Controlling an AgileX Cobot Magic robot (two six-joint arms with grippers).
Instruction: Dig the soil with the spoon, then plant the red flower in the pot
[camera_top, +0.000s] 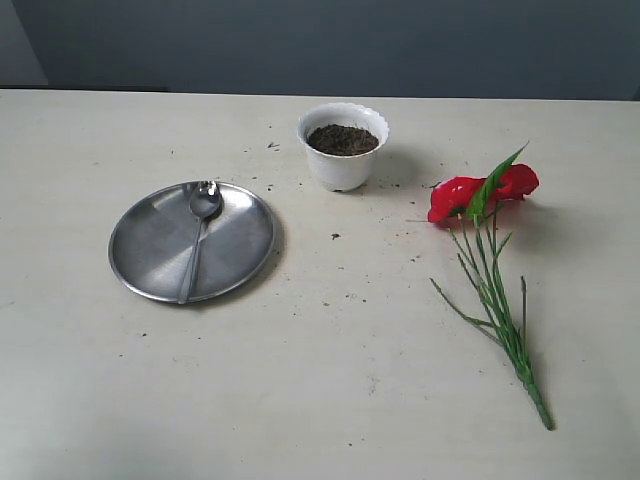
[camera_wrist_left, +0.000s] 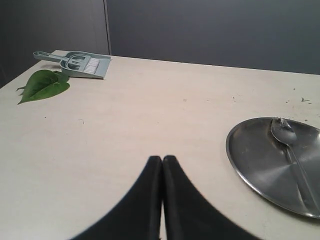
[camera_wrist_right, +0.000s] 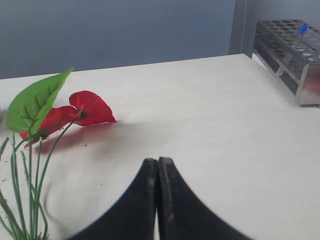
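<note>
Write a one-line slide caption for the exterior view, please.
Spoon lying on a steel plate, white pot filled with soil, and red flower lying on the table.

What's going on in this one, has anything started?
Nothing is being handled yet. The left hand and right hand are both shut and empty, above the table. The spoon lies on the steel plate. The white pot holds undisturbed-looking soil. The red flower lies flat on the table beside the pot, not planted.
</note>
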